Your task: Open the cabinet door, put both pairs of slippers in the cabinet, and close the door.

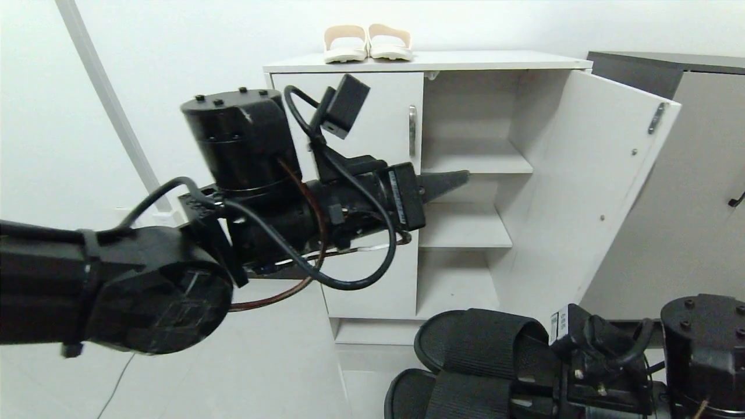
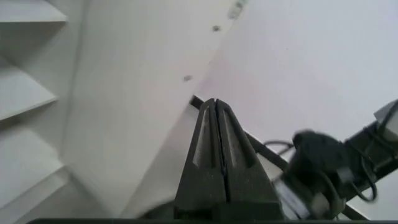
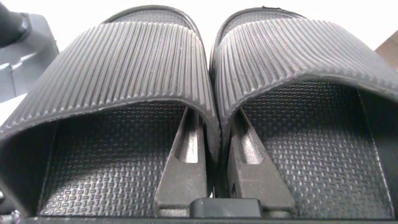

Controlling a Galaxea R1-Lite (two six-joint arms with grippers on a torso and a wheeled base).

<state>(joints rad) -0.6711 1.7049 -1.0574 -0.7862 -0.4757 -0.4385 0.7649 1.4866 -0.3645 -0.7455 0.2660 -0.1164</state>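
Left arm: my left gripper [image 1: 460, 176] hung at mid-height in front of the white cabinet [image 1: 372, 291]. Its fingers [image 2: 205, 149] were pressed flat together along one seam, holding nothing. The tip lay across the line where the closed left door [image 1: 372, 122] met the open bay.

Cabinet top: the cream slippers [image 1: 368, 42] sat side by side above the closed door, near the back wall.

Door edge: an upright handle [image 1: 412, 131] ran along the closed door's right edge, just above my gripper tip.

Open bay: to the right of that edge, the upper shelf [image 1: 477, 164], middle shelf [image 1: 465, 230] and bottom board [image 1: 454, 299] showed their front edges.

Right door [image 1: 588, 192]: swung wide outward, its free edge carrying a small metal plate and standing close to the grey cabinet [image 1: 698, 192] beyond.

Low right: the black slippers [image 1: 477, 355] were held side by side, below and in front of the open bay, apart from the cabinet. My right gripper [image 3: 214, 168] was clamped on them, one finger inside each slipper under the strap, the two adjoining side walls pinched between the fingers.
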